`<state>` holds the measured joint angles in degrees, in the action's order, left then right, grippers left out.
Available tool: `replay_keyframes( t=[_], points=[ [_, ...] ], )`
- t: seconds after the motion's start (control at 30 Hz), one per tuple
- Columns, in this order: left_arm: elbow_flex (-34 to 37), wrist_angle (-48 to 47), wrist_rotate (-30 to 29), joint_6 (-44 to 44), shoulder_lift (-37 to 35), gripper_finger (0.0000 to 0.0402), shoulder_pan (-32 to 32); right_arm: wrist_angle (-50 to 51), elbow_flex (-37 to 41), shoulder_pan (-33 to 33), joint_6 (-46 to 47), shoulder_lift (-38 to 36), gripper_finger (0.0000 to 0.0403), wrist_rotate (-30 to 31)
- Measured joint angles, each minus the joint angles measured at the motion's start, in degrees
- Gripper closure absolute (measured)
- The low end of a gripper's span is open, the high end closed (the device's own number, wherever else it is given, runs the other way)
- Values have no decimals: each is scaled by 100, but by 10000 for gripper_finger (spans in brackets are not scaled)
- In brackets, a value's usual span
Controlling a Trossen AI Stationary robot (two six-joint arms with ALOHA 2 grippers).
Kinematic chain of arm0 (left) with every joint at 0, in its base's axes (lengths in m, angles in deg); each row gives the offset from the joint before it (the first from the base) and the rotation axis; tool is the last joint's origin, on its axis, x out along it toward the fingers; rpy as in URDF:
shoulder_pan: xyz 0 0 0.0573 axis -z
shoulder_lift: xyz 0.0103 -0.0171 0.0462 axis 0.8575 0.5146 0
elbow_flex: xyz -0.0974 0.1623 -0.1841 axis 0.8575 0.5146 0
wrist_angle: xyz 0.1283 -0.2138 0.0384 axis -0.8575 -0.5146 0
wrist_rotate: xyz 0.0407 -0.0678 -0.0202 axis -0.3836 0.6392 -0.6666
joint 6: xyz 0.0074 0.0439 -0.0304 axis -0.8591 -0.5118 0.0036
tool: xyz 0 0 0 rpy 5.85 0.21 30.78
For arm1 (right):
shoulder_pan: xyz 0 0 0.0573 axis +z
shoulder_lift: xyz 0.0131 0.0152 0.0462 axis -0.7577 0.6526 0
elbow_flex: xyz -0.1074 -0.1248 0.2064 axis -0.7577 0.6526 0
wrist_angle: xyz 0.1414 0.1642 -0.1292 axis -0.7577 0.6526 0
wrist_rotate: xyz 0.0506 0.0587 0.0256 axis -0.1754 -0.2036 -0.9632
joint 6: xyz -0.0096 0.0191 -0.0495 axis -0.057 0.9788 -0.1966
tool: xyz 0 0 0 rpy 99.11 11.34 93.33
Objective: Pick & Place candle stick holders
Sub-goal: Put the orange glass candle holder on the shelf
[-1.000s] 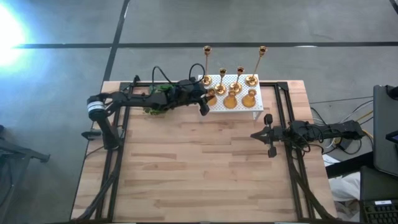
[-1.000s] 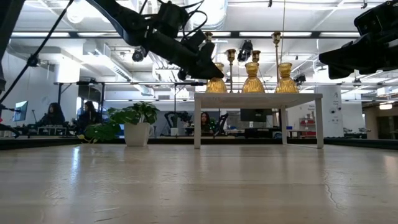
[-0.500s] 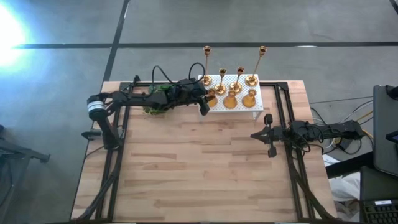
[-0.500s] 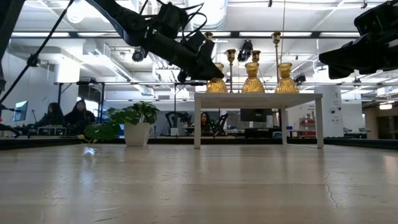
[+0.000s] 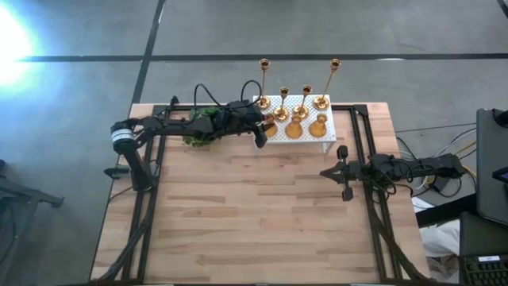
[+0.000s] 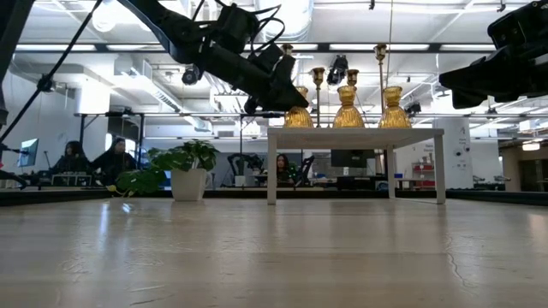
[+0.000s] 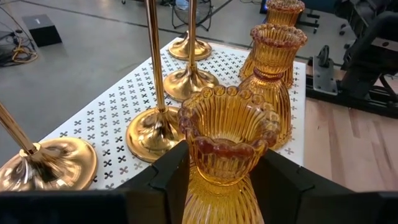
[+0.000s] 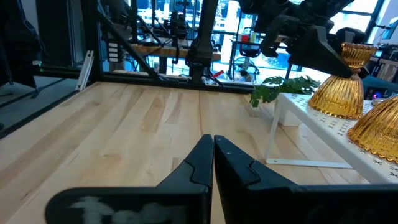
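Observation:
Several gold candle stick holders stand by their bases on a white perforated box [image 5: 309, 137] at the table's far edge. There are thin-stemmed ones [image 5: 263, 79] at the back and squat bulb-shaped ones [image 5: 294, 127] in front. My left gripper [image 5: 264, 129] reaches in from the table's left. Its fingers sit on either side of the leftmost squat holder [image 7: 227, 134], also seen in the low view [image 6: 297, 115]. My right gripper [image 5: 322, 171] waits shut over the table's right side, touching nothing [image 8: 213, 146]. My left gripper has the squat holder's ribbed cup [image 7: 198, 158], just under its scalloped rim, between its two fingers [image 7: 168, 180], one against each side. The fingers come nearly level from the table's left, tipped slightly down. The holder stands upright with its base on the white box.
A green potted plant [image 5: 198, 127] sits under my left arm at the far left. Two other squat holders [image 7: 268, 68] and thin stems with round bases [image 7: 155, 124] crowd close to the held one. Bare wood [image 5: 254, 214] fills the table's middle and near side.

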<state>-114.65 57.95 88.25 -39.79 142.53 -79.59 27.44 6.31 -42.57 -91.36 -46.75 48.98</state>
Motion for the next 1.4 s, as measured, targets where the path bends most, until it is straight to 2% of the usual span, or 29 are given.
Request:
replay_keyframes(
  t=[0.2,0.37,0.93,1.07,1.4],
  points=[
    [9,52,83,-1,1,241,0,0,0,0,0,0,394,0],
    [11,95,401,-95,2,239,0,0,0,0,0,0,394,-1],
    [11,90,536,63,2,236,-208,0,0,1,0,0,394,-1],
    [13,43,546,101,4,212,-209,0,0,0,0,0,394,1],
    [33,-214,551,-142,10,116,-212,0,0,0,0,0,394,-1]
  ],
)
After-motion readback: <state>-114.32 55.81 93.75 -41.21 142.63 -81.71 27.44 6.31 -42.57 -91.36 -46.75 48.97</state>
